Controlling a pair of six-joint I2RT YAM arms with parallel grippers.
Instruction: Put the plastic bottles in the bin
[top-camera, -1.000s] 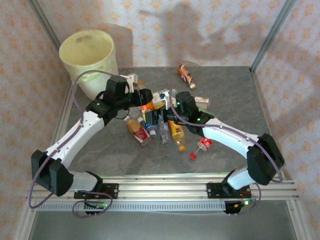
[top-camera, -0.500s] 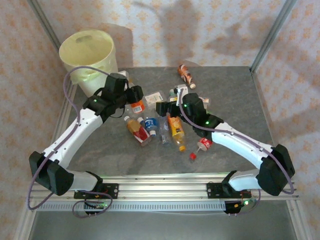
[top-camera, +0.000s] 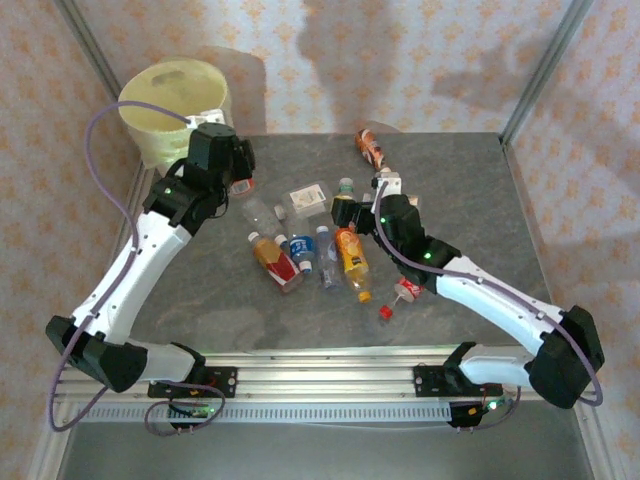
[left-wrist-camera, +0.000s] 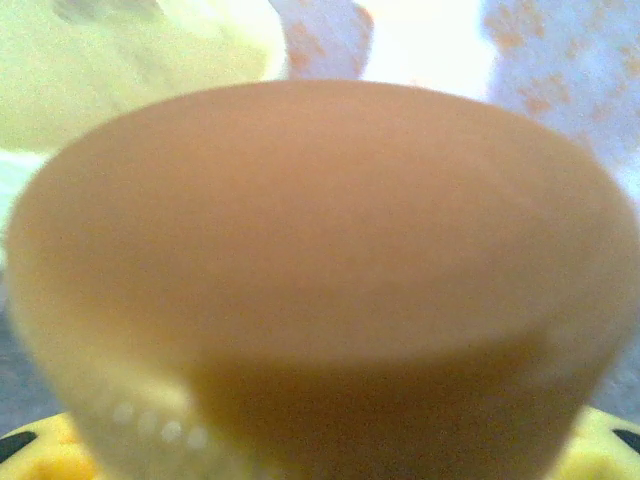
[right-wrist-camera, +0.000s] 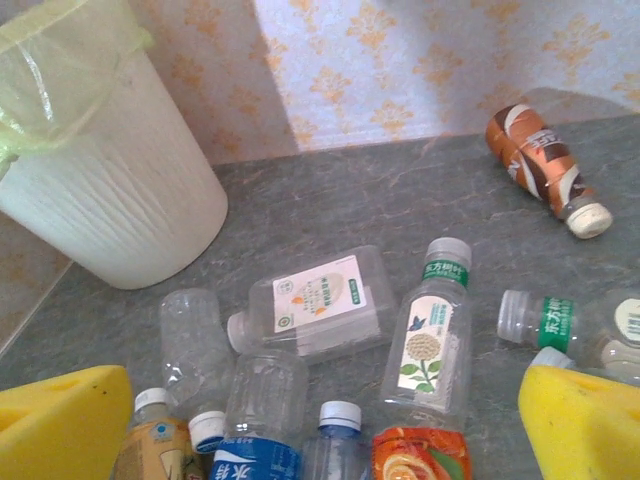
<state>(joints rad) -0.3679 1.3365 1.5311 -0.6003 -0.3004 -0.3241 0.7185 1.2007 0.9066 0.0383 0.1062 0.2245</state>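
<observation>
Swung from the heap at mid-frame toward the upper left over the last second, with the left gripper (top-camera: 240, 178) clenched on an orange bottle (left-wrist-camera: 320, 250), now hard against the near side of the bin (top-camera: 175, 64). Drawn back to the right of the heap meanwhile, with the right gripper (right-wrist-camera: 320, 440) spread wide and empty well above the remaining plastic bottles (top-camera: 320, 250). Seen from the left wrist as a blurred orange bulk close to the lens, with pale bin wall at upper left. Mid-carry by the look of it: one bottle on its way, the rest lying on the grey table (top-camera: 450, 180), among them a brown bottle (top-camera: 372, 150) well apart at upper centre. Next, in all likelihood: up and over the rim before letting go, with height enough not to knock the bin. After that, probably a pick from the near cluster for the free claw.
</observation>
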